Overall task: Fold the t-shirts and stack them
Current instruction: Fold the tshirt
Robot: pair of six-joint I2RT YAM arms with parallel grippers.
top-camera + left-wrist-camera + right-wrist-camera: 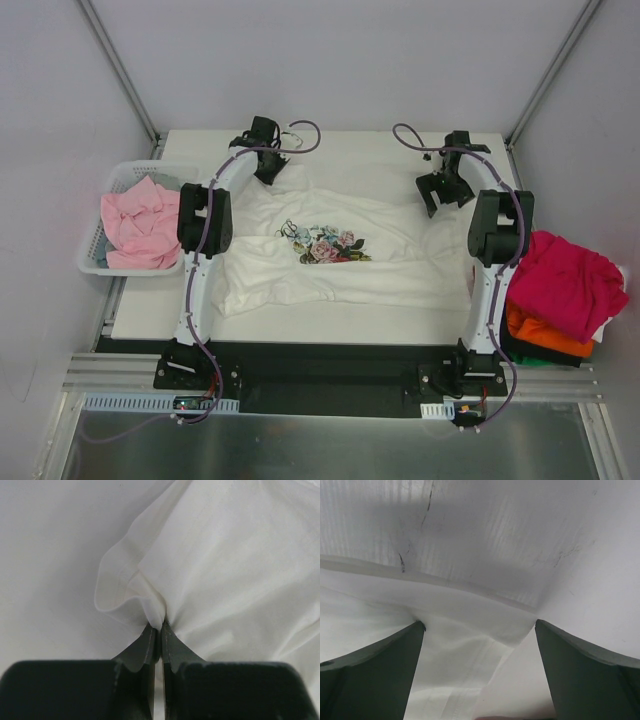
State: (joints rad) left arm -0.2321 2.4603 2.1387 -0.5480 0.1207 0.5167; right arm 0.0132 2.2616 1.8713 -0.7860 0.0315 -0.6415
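The white floral t-shirt (330,250) lies spread on the table (330,145) between both arms. The left gripper (160,625) is clamped on a pinch of cloth at its far left edge. The right gripper (480,625) stands with jaws wide apart over the far right hem, gripping nothing. A pink t-shirt (140,225) fills the basket (118,180) at left.

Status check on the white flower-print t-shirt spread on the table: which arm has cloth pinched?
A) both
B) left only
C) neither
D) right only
B: the left gripper has its jaws shut on a fold of the white flower-print t-shirt, while the right gripper has its jaws wide apart over the shirt's edge, clamping nothing.
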